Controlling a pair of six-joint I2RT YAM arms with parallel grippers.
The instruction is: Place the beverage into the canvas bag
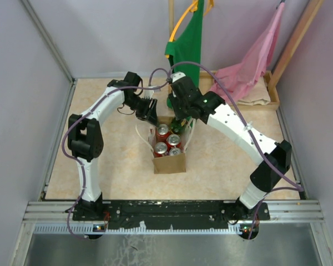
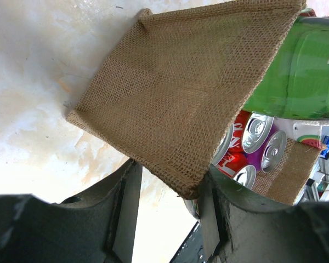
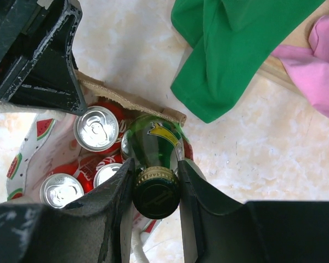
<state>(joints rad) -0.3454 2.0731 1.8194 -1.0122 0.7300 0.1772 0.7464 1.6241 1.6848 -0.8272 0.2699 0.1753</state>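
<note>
Insertion is in hand: right jaws clamp the neck of the dark green glass bottle (image 3: 153, 143), which is at the far right corner of the cream canvas bag with tan panels (image 1: 169, 163), beside red cans (image 3: 97, 129). Left jaws sit around a tan panel; I cannot tell if they grip. Next, probably: lower straight, then release.

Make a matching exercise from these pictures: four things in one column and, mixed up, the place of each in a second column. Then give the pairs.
1. bottle
2. cans
3. burlap panel
4. pink cloth

A. over the tray
B. in the open left gripper
C. loose in the bag
D. neck in the shut right gripper

Pairs: 1-D, 2-C, 3-B, 4-A
</note>
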